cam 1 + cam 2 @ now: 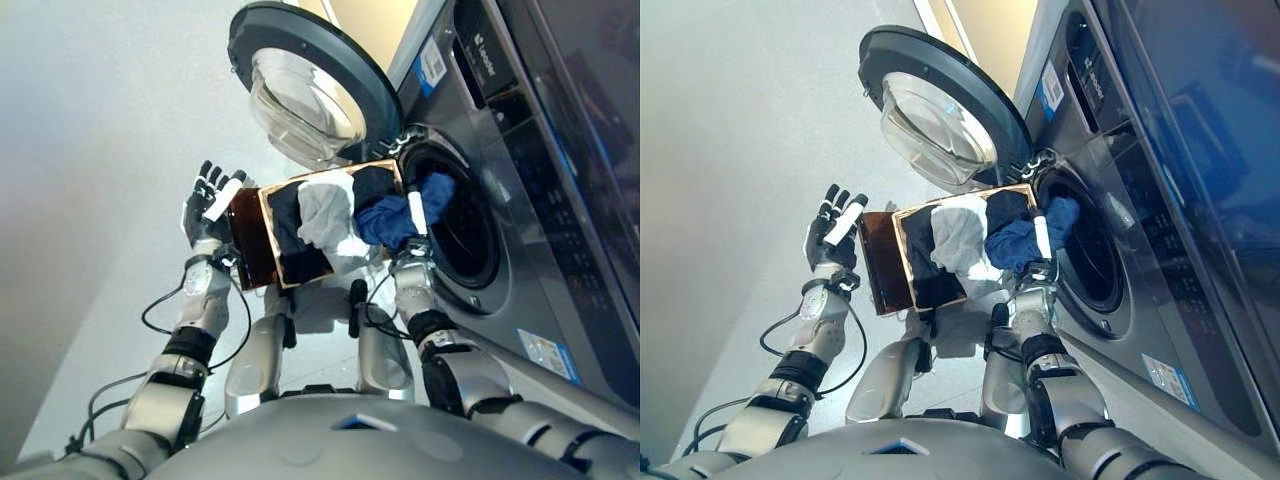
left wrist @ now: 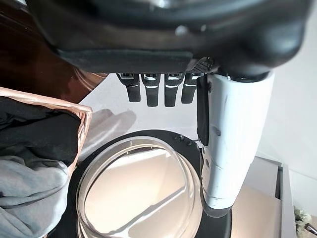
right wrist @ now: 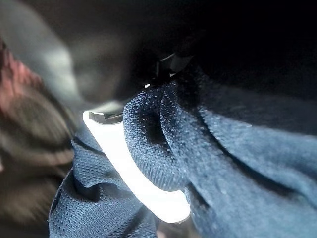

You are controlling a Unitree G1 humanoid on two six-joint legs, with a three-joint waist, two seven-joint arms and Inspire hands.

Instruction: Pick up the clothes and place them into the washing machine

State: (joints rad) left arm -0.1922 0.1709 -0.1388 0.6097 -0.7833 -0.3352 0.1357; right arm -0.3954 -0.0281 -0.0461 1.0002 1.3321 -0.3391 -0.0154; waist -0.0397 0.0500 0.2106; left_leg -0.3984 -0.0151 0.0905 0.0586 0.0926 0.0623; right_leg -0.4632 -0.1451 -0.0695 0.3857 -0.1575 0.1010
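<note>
The right robot hand (image 1: 415, 232) grips the blue garment (image 1: 395, 218) at the washing machine (image 1: 520, 200) drum mouth (left robot hand (image 1: 208, 212) open beside the basket (image 1: 250, 240)); next, push inward and release.

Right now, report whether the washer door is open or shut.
Open: the washer door is swung clear of the drum opening.
</note>
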